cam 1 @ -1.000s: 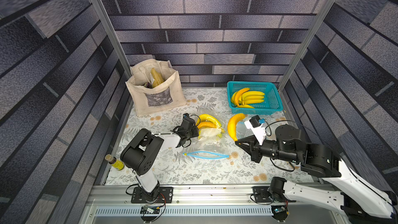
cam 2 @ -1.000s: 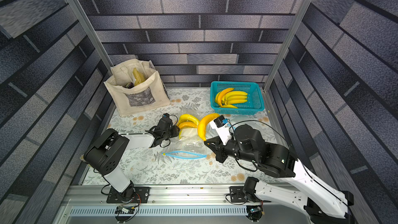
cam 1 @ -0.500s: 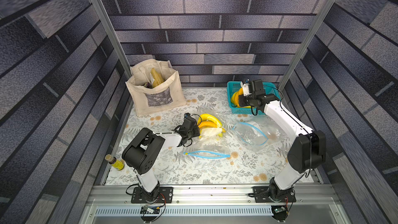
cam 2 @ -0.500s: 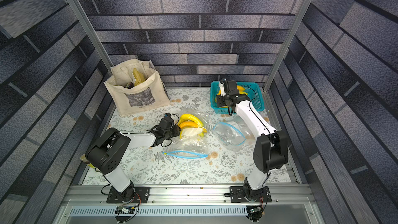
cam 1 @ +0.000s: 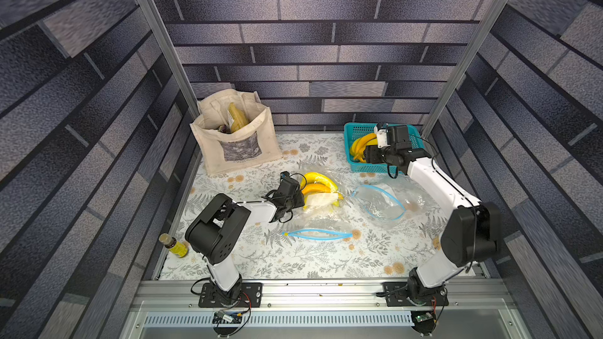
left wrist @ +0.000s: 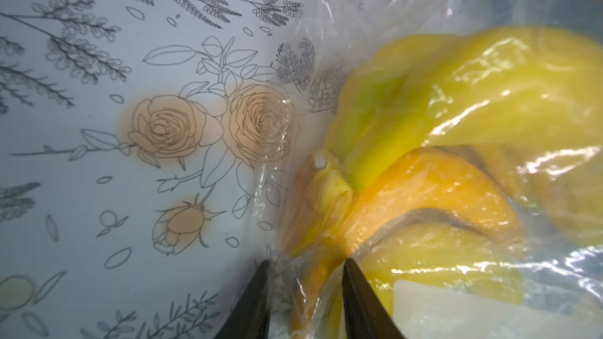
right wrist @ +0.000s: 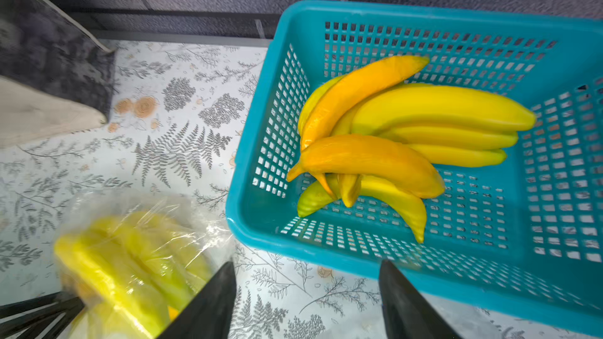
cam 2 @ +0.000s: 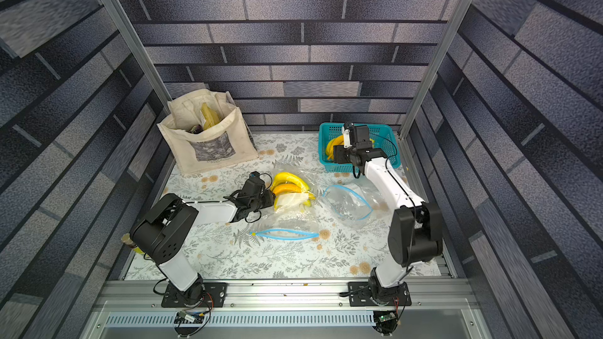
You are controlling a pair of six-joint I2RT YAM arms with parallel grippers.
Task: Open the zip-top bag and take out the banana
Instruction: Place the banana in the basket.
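Jaws of the right gripper (right wrist: 306,301) are seen spread wide with nothing between them, only the patterned table (right wrist: 182,145) and the front rim of the blue basket (right wrist: 424,14) beyond. This is settled by the right wrist view, since in both top views the fingertips are covered by the arm's own wrist. Jaws of the left gripper (left wrist: 306,291) are set narrow, pinched on the plastic of the zip-top bag (left wrist: 359,11) with the end of an orange banana (left wrist: 440,197) inside. That grip is shown best by the left wrist view.

The zip-top bag is found near the basket, on its tote bag (cam 1: 235,148) side. Its blue zip (cam 1: 316,234), seen parted, is at the end farthest from the basket and is shown only in the top views. An empty bag (cam 1: 378,205) is laid near the basket's front rim. Loose bananas (right wrist: 408,132) are piled inside the basket. How many bananas are in the pinched bag cannot be counted through the glare.
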